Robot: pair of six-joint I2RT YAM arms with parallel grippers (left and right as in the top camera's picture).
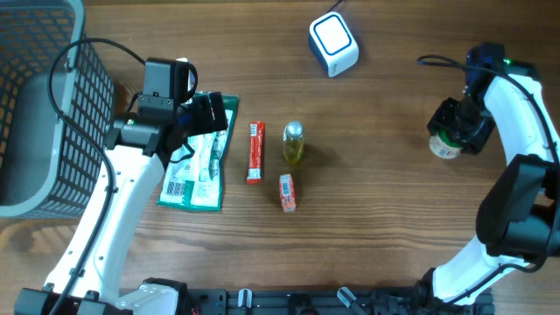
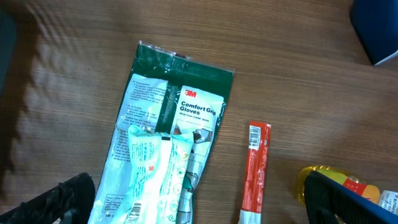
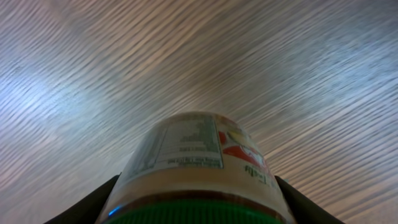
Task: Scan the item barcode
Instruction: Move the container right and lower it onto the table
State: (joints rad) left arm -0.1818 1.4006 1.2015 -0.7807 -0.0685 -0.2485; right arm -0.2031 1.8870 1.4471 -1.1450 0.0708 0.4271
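Green-lidded jar clamped in right gripper, well apart from scanner; putting-down step, apparently. Next: set jar down on right of table, let go. Left gripper gapes wide, empty.

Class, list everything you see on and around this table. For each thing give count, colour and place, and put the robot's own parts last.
table: one, brown wood, under everything
basket: one, grey, far left
3M glove pack: one, green and white, left of centre
stick packet: one, red, right of the glove pack
bottle: one, yellow, right of the stick packet
small packet: one, orange-red, near the bottle
scanner: one, white and blue, far centre
jar: one, green lid, in the right gripper
left gripper: black, open, above the glove pack
right gripper: black, gripping the jar
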